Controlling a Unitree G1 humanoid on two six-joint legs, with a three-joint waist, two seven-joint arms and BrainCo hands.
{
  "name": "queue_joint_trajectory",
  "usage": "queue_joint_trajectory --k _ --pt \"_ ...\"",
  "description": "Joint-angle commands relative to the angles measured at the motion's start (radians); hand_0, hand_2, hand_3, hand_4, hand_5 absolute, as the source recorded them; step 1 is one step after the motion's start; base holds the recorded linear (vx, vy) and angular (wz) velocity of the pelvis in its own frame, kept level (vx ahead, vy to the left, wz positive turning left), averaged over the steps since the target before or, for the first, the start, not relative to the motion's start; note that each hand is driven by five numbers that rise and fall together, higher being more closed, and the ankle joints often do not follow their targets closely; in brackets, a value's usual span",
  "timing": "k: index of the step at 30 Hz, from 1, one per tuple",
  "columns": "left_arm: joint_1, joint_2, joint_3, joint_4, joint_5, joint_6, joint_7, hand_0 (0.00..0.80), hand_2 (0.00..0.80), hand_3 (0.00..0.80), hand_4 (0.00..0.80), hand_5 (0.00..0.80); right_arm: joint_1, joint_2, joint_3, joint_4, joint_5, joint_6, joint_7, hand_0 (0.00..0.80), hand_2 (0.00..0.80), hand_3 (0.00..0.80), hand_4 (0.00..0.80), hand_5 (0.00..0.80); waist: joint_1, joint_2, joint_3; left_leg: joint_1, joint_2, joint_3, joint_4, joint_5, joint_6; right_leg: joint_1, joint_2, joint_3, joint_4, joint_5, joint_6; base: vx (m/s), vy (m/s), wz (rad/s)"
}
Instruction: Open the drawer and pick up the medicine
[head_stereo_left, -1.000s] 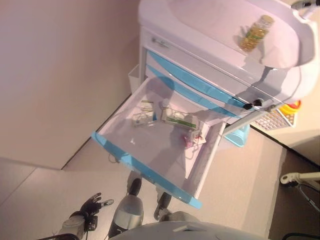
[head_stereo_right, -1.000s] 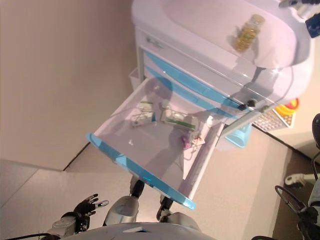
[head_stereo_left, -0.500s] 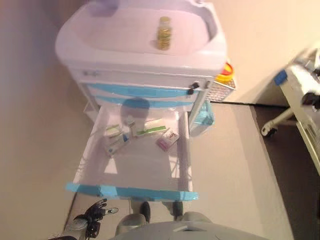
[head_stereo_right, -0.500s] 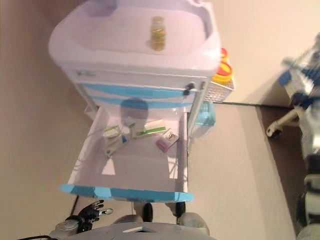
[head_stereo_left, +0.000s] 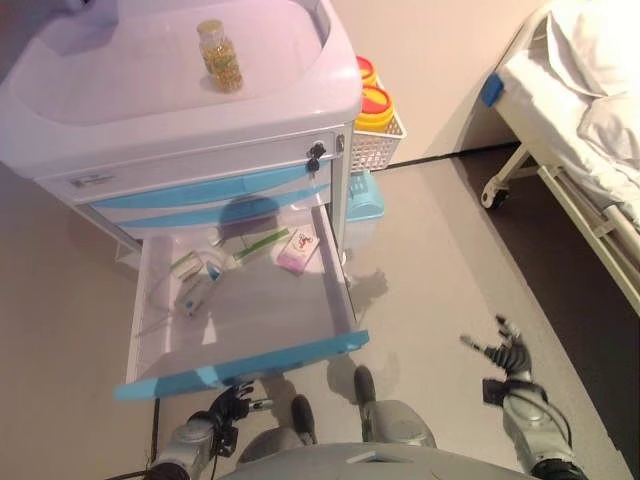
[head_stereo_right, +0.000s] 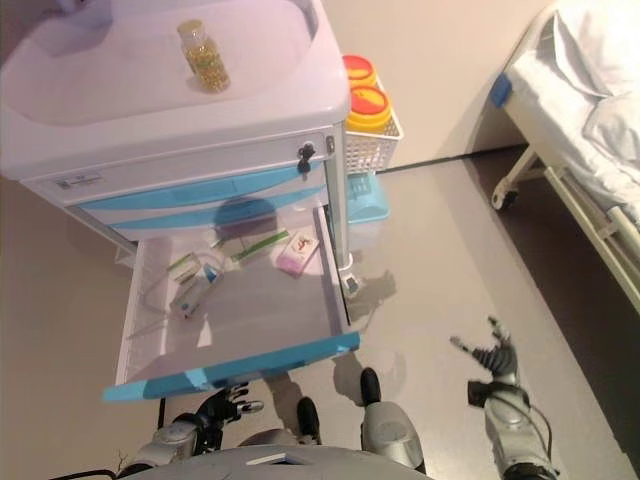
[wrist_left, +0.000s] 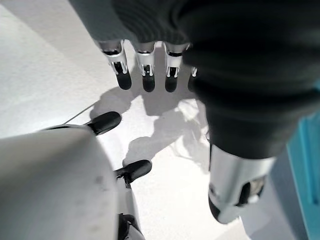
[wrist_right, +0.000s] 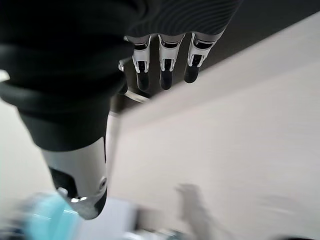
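Note:
The white cart's blue-fronted drawer (head_stereo_left: 240, 366) stands pulled out. Inside lie a pink-and-white medicine box (head_stereo_left: 298, 251), a long green-and-white box (head_stereo_left: 262, 243) and small packs (head_stereo_left: 193, 291) near the back. A bottle of yellow capsules (head_stereo_left: 219, 56) stands upright on the cart top (head_stereo_left: 110, 90). My left hand (head_stereo_left: 228, 406) hangs low below the drawer front, open and holding nothing. My right hand (head_stereo_left: 508, 354) hangs open over the floor to the right, far from the cart. Both wrist views show straight fingers (wrist_left: 145, 70) (wrist_right: 166, 60) and nothing held.
A white basket with two yellow-and-red containers (head_stereo_left: 374, 105) hangs on the cart's right side, above a light blue bin (head_stereo_left: 362, 200). A hospital bed (head_stereo_left: 580, 130) on castors stands at the right. A wall runs behind the cart.
The camera has swung, so the whole scene has shifted and the cart now appears upper left. My right hand and the bed have come into view at the right.

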Motion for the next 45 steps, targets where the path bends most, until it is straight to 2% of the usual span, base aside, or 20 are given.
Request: queue_joint_trajectory --k 1,4,6,8,10,12,16,17,18,21,27,30,33,34,36,40,43,45 --pt "-0.118 0.037 -0.027 -0.066 0.003 -0.086 0.019 0.0 0.0 0.0 0.0 0.0 -0.075 -0.04 0.061 0.03 -0.056 -0.052 -0.001 0.0 0.0 0.0 0.0 0.0 -0.01 0.004 0.066 -0.121 -0.035 -0.013 0.232 -0.17 0.031 -0.045 -0.036 0.014 0.18 -0.106 0.061 -0.138 0.153 -0.14" --pt "-0.239 0.11 -0.055 -0.136 -0.017 -0.063 0.052 0.0 0.0 0.0 0.0 0.0 -0.13 -0.074 0.125 0.055 -0.065 -0.063 0.012 0.0 0.0 0.0 0.0 0.0 -0.028 0.012 0.145 -0.207 -0.035 -0.009 0.301 -0.172 0.033 -0.132 -0.039 0.027 0.248 -0.114 0.047 -0.166 0.159 -0.13" --pt "-0.326 0.183 -0.063 -0.188 -0.038 -0.021 0.057 0.0 0.0 0.0 0.0 0.0 -0.16 -0.098 0.164 0.038 -0.077 -0.084 0.004 0.0 0.0 0.0 0.0 0.0 -0.042 0.013 0.188 -0.267 -0.033 -0.002 0.35 -0.175 0.034 -0.203 -0.037 0.036 0.301 -0.119 0.038 -0.144 0.155 -0.1" --pt "-0.425 0.263 -0.068 -0.213 -0.073 0.013 0.058 0.0 0.0 0.0 0.0 0.0 -0.188 -0.125 0.195 0.001 -0.072 -0.079 -0.001 0.0 0.0 0.0 0.0 0.0 -0.058 0.012 0.22 -0.325 -0.031 0.006 0.395 -0.18 0.034 -0.269 -0.03 0.045 0.345 -0.124 0.029 -0.104 0.143 -0.05" --pt "-0.488 0.313 -0.069 -0.217 -0.098 0.04 0.048 0.0 0.0 0.0 0.0 0.0 -0.199 -0.138 0.208 -0.01 -0.063 -0.083 -0.001 0.0 0.0 0.0 0.0 0.0 -0.066 0.013 0.227 -0.361 -0.03 0.011 0.426 -0.189 0.036 -0.311 -0.028 0.047 0.374 -0.132 0.025 -0.044 0.121 0.03" --pt "-0.618 0.389 -0.059 -0.2 -0.128 0.094 0.037 0.0 0.0 0.0 0.0 0.0 -0.214 -0.161 0.225 -0.04 -0.063 -0.102 0.005 0.0 0.0 0.0 0.0 0.0 -0.085 0.01 0.227 -0.432 -0.03 0.028 0.484 -0.208 0.038 -0.388 -0.023 0.058 0.411 -0.138 0.019 -0.049 0.133 -0.08" --pt "-0.824 0.491 -0.08 -0.134 -0.191 0.171 0.048 0.0 0.0 0.0 0.0 0.0 -0.231 -0.188 0.257 -0.097 -0.083 -0.122 0.012 0.0 0.0 0.0 0.0 0.0 -0.111 -0.006 0.227 -0.528 -0.021 0.049 0.574 -0.245 0.045 -0.481 -0.011 0.078 0.458 -0.148 0.01 -0.022 0.092 -0.11" --pt "-0.898 0.513 -0.085 -0.087 -0.188 0.191 0.05 0.0 0.0 0.0 0.0 0.0 -0.231 -0.192 0.272 -0.108 -0.087 -0.128 0.007 0.0 0.0 0.0 0.0 0.0 -0.12 -0.006 0.227 -0.538 -0.014 0.043 0.609 -0.29 0.043 -0.496 -0.002 0.085 0.489 -0.182 0.013 0.043 0.108 -0.07" --pt "-0.942 0.527 -0.093 -0.059 -0.196 0.198 0.06 0.0 0.0 0.0 0.0 0.0 -0.234 -0.194 0.281 -0.115 -0.092 -0.131 0.004 0.0 0.0 0.0 0.0 0.0 -0.124 -0.01 0.227 -0.553 -0.01 0.047 0.624 -0.297 0.045 -0.512 0.003 0.09 0.499 -0.184 0.012 0.055 0.095 -0.03" --pt "-1.078 0.566 -0.094 0.041 -0.235 0.191 0.135 0.0 0.0 0.0 0.0 0.0 -0.233 -0.198 0.307 -0.13 -0.094 -0.141 -0.012 0.0 0.0 0.0 0.0 0.0 -0.138 -0.023 0.227 -0.601 0.0 0.051 0.668 -0.317 0.049 -0.56 0.018 0.104 0.529 -0.192 0.007 -0.029 0.045 -0.16" --pt "-1.241 0.588 -0.055 0.181 -0.323 0.06 0.384 0.0 0.0 0.0 0.0 0.0 -0.233 -0.177 0.351 -0.092 -0.088 -0.157 -0.044 0.0 0.0 0.0 0.0 0.0 -0.144 -0.043 0.227 -0.61 0.005 0.049 0.681 -0.333 0.052 -0.577 0.037 0.116 0.545 -0.2 0.005 -0.009 -0.005 -0.09" --pt "-1.239 0.572 -0.024 0.168 -0.384 0.009 0.473 0.0 0.0 0.0 0.0 0.0 -0.24 -0.162 0.367 -0.07 -0.085 -0.159 -0.053 0.0 0.0 0.0 0.0 0.0 -0.137 -0.048 0.227 -0.589 -0.001 0.044 0.666 -0.332 0.051 -0.563 0.044 0.119 0.537 -0.199 0.004 -0.001 -0.027 -0.03" --pt "-1.179 0.542 0.013 0.132 -0.44 -0.023 0.463 0.0 0.0 0.0 0.0 0.0 -0.247 -0.144 0.373 -0.062 -0.086 -0.153 -0.051 0.0 0.0 0.0 0.0 0.0 -0.126 -0.051 0.227 -0.549 -0.01 0.038 0.633 -0.323 0.05 -0.534 0.046 0.119 0.521 -0.194 0.007 -0.037 -0.073 0.09" --pt "-1.157 0.534 0.024 0.117 -0.463 -0.033 0.455 0.0 0.0 0.0 0.0 0.0 -0.249 -0.139 0.374 -0.059 -0.084 -0.161 -0.046 0.0 0.0 0.0 0.0 0.0 -0.126 -0.056 0.227 -0.553 -0.011 0.051 0.62 -0.292 0.053 -0.537 0.041 0.119 0.506 -0.164 0.003 -0.106 -0.112 0.06" --pt "-1.08 0.505 0.057 0.082 -0.517 -0.062 0.4 0.0 0.0 0.0 0.0 0.0 -0.248 -0.122 0.369 -0.056 -0.053 -0.172 -0.015 0.0 0.0 0.0 0.0 0.0 -0.113 -0.053 0.227 -0.512 -0.016 0.038 0.586 -0.282 0.053 -0.502 0.039 0.116 0.491 -0.164 0.005 -0.057 -0.121 0.05" --pt "-0.843 0.411 0.11 -0.04 -0.538 -0.127 0.293 0.0 0.0 0.0 0.0 0.0 -0.243 -0.069 0.329 -0.011 0.052 -0.162 0.129 0.0 0.0 0.0 0.0 0.0 -0.072 -0.042 0.218 -0.414 -0.022 0.002 0.5 -0.251 0.043 -0.402 0.019 0.091 0.437 -0.157 0.011 0.01 -0.148 0.06" --pt "-0.612 0.315 0.131 -0.114 -0.494 -0.172 0.203 0.0 0.0 0.0 0.0 0.0 -0.217 -0.03 0.294 0.044 0.103 -0.147 0.229 0.0 0.0 0.0 0.0 0.0 -0.024 -0.035 0.175 -0.332 -0.036 -0.043 0.408 -0.214 0.03 -0.295 -0.004 0.053 0.362 -0.149 0.018 0.08 -0.21 0.25" --pt "-0.472 0.247 0.147 -0.119 -0.492 -0.203 0.151 0.0 0.0 0.0 0.0 0.0 -0.192 -0.011 0.272 0.077 0.117 -0.137 0.264 0.0 0.0 0.0 0.0 0.0 0.006 -0.033 0.137 -0.275 -0.044 -0.075 0.34 -0.183 0.019 -0.217 -0.013 0.026 0.307 -0.145 0.023 0.096 -0.208 0.41"
